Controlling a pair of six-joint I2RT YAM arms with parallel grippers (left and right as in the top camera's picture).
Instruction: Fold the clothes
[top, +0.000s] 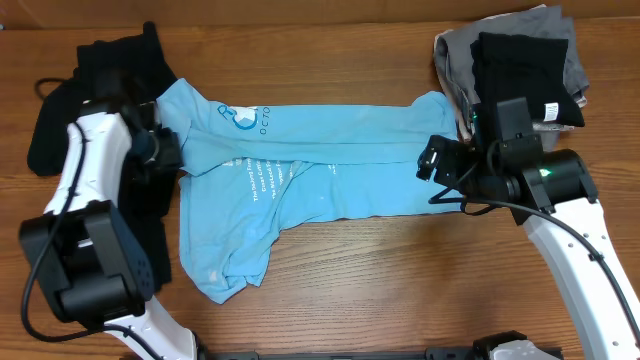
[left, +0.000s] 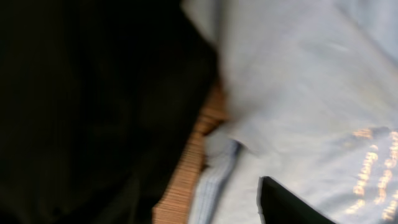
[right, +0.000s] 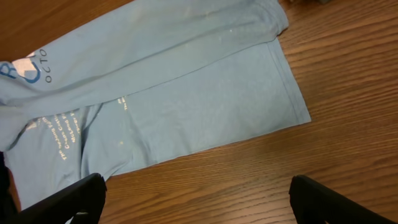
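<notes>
A light blue T-shirt (top: 300, 150) with white print lies partly folded across the middle of the wooden table. It also shows in the right wrist view (right: 186, 93) and, blurred, in the left wrist view (left: 311, 93). My left gripper (top: 165, 150) is at the shirt's left edge, next to black cloth. Only one dark finger (left: 292, 205) shows over the shirt there, so its state is unclear. My right gripper (top: 437, 160) is at the shirt's right edge. Its fingers (right: 199, 205) are wide apart and empty above the edge of the cloth.
Black clothes (top: 110, 70) lie heaped at the left under my left arm and fill the left of the left wrist view (left: 93, 112). A pile of grey and black clothes (top: 520, 50) sits at the back right. Bare wood (top: 400, 270) lies in front of the shirt.
</notes>
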